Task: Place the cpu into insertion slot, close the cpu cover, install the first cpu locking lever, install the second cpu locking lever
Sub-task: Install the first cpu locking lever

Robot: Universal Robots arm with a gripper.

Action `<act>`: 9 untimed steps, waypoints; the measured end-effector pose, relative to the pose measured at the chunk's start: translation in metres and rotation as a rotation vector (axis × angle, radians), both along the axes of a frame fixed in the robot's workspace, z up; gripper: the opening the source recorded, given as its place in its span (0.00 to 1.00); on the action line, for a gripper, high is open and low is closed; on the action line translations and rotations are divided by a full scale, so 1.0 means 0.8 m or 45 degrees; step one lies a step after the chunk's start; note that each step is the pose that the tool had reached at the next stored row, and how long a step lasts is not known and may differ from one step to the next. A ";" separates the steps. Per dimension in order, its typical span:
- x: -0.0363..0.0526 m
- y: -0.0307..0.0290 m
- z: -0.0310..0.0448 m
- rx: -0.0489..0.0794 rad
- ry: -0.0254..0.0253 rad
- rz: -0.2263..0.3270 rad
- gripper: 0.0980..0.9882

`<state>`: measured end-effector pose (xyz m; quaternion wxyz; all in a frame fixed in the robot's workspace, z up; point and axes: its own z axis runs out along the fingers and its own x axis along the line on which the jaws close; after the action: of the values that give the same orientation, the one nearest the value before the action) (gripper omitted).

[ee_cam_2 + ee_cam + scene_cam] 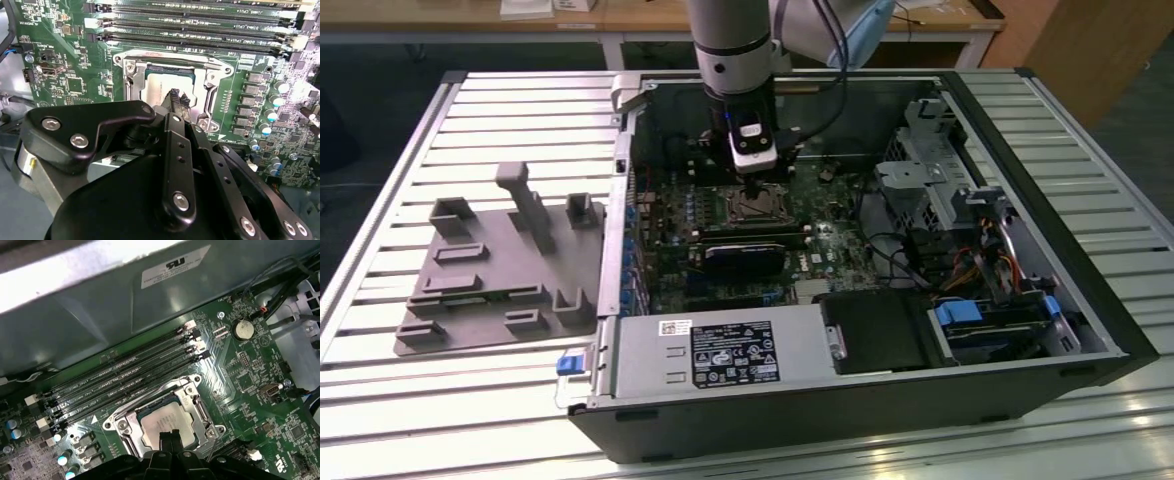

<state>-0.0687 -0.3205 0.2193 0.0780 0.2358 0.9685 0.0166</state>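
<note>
Gripper (749, 186) hung straight down over the slot (750, 207) inside the open PC case (1067, 300), which lay on its side on the slatted table (480, 400) so the board faced up for a vertical approach. In both wrist views the cpu (162, 422) sat flat in the slot (197, 412), silver top up and square to the metal rim, so I judged placement done. The fingers (169, 439) were pinched narrow, tips together with nothing between them, low over the near edge of the cpu (160, 86); touching or just clear, I couldn't tell. That pose looked like a poke or press, not a grasp. The cover (172, 57) seemed to frame the chip, with the cpu showing through its window; whether it was fully down or just resting, I couldn't say. The levers couldn't be made out clearly, so their latch state was unknown. The memory slots (125, 370) ran just beside the socket, clear of the fingers. A grey fixture tray (494, 270) sat on the table at the exterior view's left, close beside the case.
</note>
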 end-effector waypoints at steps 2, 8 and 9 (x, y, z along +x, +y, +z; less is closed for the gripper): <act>0.000 -0.0001 0.0000 0.000 0.0000 0.000 0.00; 0.007 -0.0001 -0.0002 0.000 0.0022 0.017 0.00; 0.009 -0.0001 -0.0005 0.000 0.0038 0.023 0.00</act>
<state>-0.0614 -0.3206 0.2190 0.0764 0.2271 0.9707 0.0170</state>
